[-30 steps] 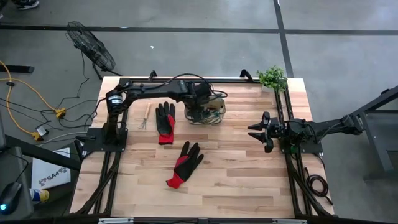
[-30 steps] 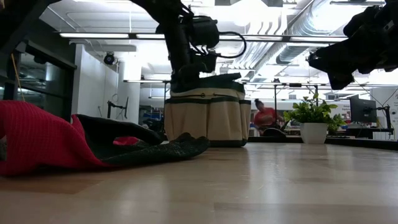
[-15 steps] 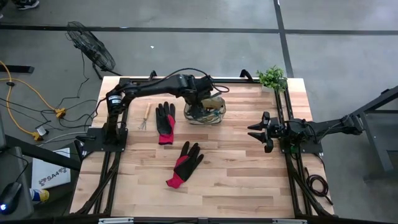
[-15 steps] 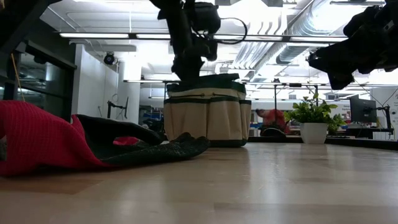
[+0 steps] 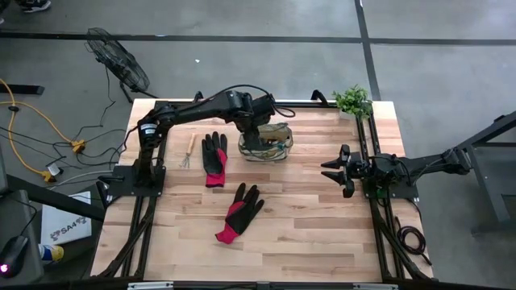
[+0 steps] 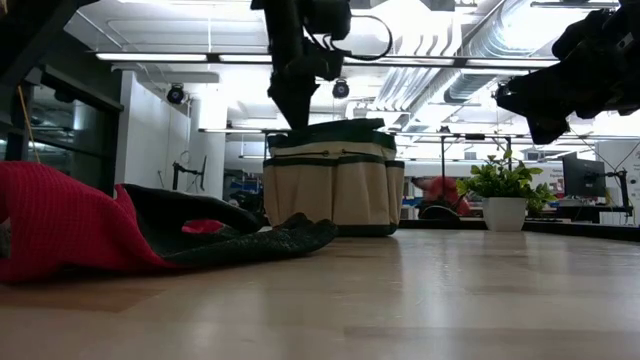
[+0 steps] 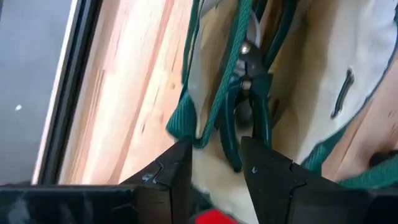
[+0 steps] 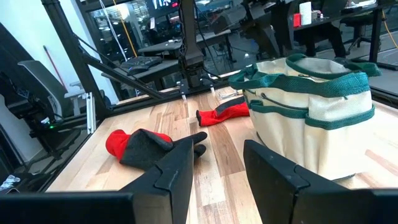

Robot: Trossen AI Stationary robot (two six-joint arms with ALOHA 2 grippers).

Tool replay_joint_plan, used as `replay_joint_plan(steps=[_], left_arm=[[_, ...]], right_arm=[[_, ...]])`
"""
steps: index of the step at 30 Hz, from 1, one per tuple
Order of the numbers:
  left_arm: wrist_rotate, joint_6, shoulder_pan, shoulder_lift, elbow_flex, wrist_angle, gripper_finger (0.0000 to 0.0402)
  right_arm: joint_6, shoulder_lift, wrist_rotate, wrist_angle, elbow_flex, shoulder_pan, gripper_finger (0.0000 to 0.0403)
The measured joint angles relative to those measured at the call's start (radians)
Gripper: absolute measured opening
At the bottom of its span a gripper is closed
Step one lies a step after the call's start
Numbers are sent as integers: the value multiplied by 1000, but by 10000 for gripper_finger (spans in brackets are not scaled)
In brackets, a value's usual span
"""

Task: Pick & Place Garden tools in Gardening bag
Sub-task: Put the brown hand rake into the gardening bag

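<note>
Fingers of the left gripper [image 7: 214,163] stand apart with nothing between them, poised just above the bag [image 5: 267,141] at the far middle of the table [image 5: 314,225]. Its wrist view looks straight down into the open mouth, where a dark-handled pruner [image 7: 249,102] lies among the green straps, so the arm is probably placed here for dropping tools in. Outward on the left, a rake [image 5: 188,151] lies near the left arm's base, one glove [image 5: 214,158] between rake and bag, and a second glove [image 5: 239,212] nearer the table's middle; all three remain to be bagged. The right gripper [image 8: 214,163] waits at the right edge, open and empty, facing the bag. A potted plant [image 5: 353,101] stands at the far right corner.
</note>
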Motion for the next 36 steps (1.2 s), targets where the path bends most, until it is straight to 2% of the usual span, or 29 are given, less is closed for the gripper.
replay_joint_plan(steps=[6, 12, 19, 28, 31, 36], left_arm=[[-75, -68, -20, -30, 10, -61, 132], [-214, -285, -40, -66, 10, -176, 132], [-271, -443, -51, -67, 9, -339, 132], [-286, -473, -61, -66, -5, -338, 132], [-311, -509, -67, -67, -43, -340, 132], [-325, -579, -84, -148, -189, -322, 132]], right_arm=[[0, 0, 0, 0, 0, 0, 135], [0, 0, 0, 0, 0, 0, 135], [0, 0, 0, 0, 0, 0, 135], [0, 0, 0, 0, 0, 0, 135], [0, 0, 0, 0, 0, 0, 135], [0, 0, 0, 0, 0, 0, 135]])
